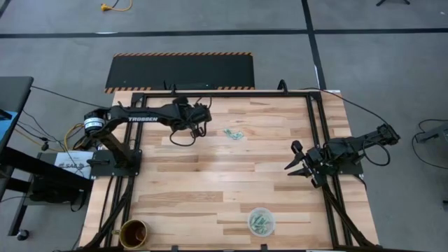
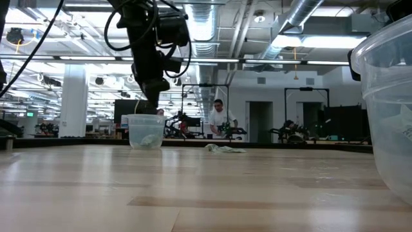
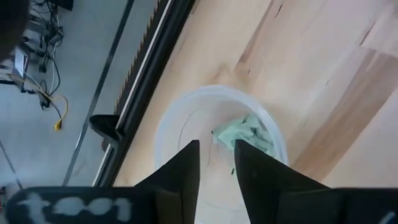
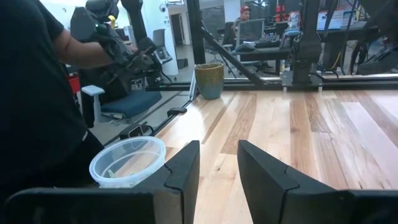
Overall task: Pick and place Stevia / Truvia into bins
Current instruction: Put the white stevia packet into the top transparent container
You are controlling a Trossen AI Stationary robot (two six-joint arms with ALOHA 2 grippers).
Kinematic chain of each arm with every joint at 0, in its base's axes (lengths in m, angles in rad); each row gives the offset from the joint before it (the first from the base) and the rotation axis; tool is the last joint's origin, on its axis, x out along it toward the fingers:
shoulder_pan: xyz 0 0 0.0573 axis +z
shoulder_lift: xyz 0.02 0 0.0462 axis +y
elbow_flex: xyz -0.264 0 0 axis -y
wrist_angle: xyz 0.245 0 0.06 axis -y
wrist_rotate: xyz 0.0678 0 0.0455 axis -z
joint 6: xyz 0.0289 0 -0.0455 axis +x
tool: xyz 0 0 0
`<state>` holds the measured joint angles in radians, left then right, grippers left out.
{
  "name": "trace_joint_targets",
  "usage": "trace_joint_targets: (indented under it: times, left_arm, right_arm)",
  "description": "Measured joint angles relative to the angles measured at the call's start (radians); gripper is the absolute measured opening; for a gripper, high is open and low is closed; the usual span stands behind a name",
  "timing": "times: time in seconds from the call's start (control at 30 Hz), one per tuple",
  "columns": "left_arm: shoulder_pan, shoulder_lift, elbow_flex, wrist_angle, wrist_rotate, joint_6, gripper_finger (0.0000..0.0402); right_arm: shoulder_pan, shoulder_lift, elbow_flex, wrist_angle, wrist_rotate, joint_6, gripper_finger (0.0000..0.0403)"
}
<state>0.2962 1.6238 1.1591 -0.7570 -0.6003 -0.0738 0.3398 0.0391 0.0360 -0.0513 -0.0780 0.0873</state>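
Note:
A clear cup (image 2: 145, 132) stands on the table's far left part with pale green packets (image 3: 245, 134) lying in it. My left gripper (image 3: 216, 146) hangs just above this cup's mouth, fingers pointing down, slightly open and empty; it also shows in the high view (image 1: 198, 120), where it hides the cup. A small pile of loose packets (image 1: 234, 133) lies on the table to its right. A second clear cup (image 1: 261, 222) with packets in it stands near the front edge. My right gripper (image 1: 297, 161) waits open and empty at the table's right side.
A brown dark-rimmed cup (image 1: 133, 233) stands at the front left corner. A black frame rail (image 1: 311, 133) runs along the table's right side. A person's dark sleeve (image 4: 37, 93) shows beside the table in the right wrist view. Bare wood (image 1: 210, 175) lies mid-table.

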Motion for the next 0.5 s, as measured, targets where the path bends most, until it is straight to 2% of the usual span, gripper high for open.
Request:
trace_joint_targets:
  times: [0.13,0.37,0.43,0.5]
  left_arm:
    - [-0.007,0.000,0.007,0.059,0.022,0.001,0.0115]
    - [-0.069,0.000,0.010,0.490,0.313,0.156,0.0132]
    - [-0.081,0.011,0.011,0.627,0.338,0.172,0.0133]
    - [-0.081,0.015,0.011,0.684,0.339,0.169,0.0133]
  right_arm:
    - [0.000,0.000,0.000,0.000,0.000,0.000,0.0102]
    - [0.000,0.000,0.000,0.000,0.000,0.000,0.0102]
    - [0.000,0.000,0.000,0.000,0.000,0.000,0.0102]
    - [0.000,0.000,0.000,0.000,0.000,0.000,0.0102]
